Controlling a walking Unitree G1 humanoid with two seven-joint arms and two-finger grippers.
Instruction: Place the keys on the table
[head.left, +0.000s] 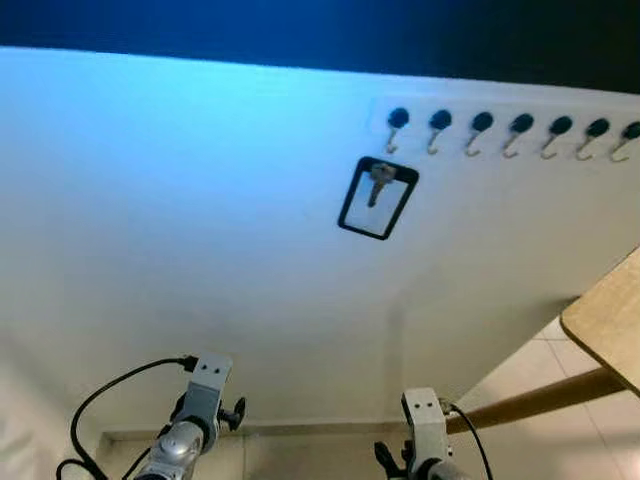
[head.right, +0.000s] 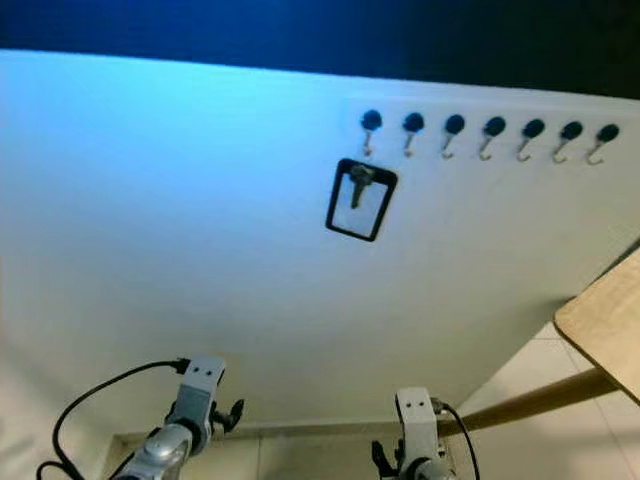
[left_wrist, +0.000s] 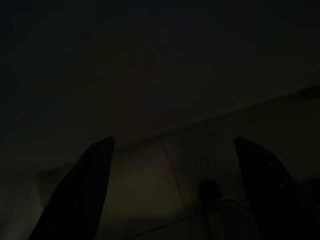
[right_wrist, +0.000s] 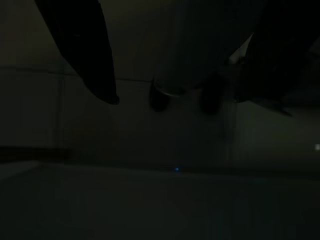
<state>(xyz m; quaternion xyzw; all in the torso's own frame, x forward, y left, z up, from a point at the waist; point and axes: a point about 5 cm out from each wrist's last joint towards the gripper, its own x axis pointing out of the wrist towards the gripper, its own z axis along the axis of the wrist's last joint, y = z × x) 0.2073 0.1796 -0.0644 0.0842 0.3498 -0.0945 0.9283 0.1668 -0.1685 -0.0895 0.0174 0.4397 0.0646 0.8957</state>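
1. Right, I'm looking up at a white wall (head.left: 180, 230) with a row of hooks (head.left: 500, 132); I can read no writing anywhere.
2. My keys (head.left: 379, 185) hang from the leftmost hook, long axis up and down, blade pointing at the floor, in front of a black rectangular frame (head.left: 377, 198) that tilts slightly.
3. To my right, a wooden table (head.left: 610, 320) edge pokes in, well apart from the keys.
4. Both arms hang low; left gripper (left_wrist: 172, 192) fingers spread apart, right gripper (right_wrist: 175, 75) fingers also apart, nothing held.
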